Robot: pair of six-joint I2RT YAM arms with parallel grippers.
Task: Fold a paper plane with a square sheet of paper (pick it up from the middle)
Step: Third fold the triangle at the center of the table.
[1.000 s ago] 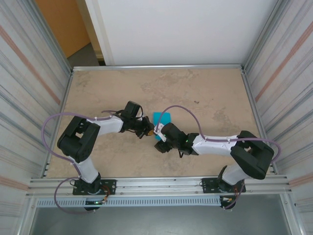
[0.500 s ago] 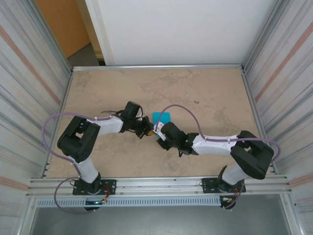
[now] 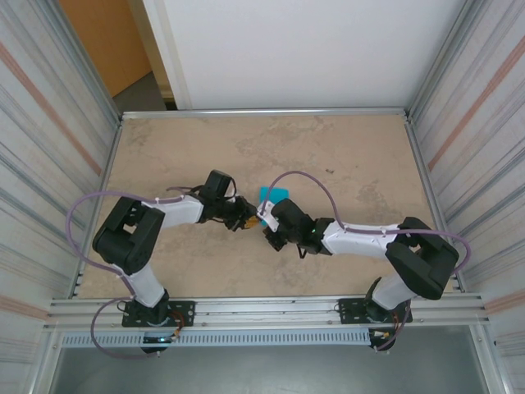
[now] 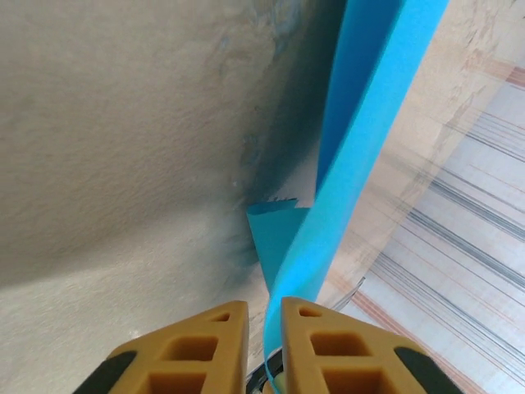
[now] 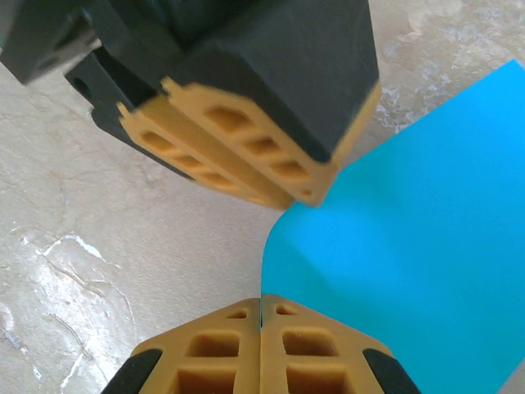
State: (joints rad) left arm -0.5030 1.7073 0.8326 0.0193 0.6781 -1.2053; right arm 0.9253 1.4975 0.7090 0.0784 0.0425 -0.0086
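Observation:
The square sheet of paper [image 3: 276, 194] is turquoise-blue and sits mid-table between my two grippers. In the left wrist view the sheet [image 4: 361, 123] stands on edge, curling up and away. Its lower edge runs into the narrow gap of my left gripper [image 4: 264, 305], whose jaws are slightly apart, with the paper lying against the right finger [image 4: 316, 341]. My right gripper [image 5: 261, 300] is shut, and the sheet's [image 5: 410, 238] curved left edge disappears into the seam between its fingers. The left gripper's fingers [image 5: 246, 148] hover close above, at the sheet's corner.
The two grippers [image 3: 248, 222] [image 3: 266, 220] nearly touch at the middle of the beige table [image 3: 344, 156]. Striped walls [image 3: 49, 148] flank both sides, and a metal rail [image 3: 262, 308] crosses the near edge. Purple cables loop over both arms.
My right gripper has closed from open onto the sheet's edge. The left jaws have parted slightly from fully shut. Both arms shifted only a little.

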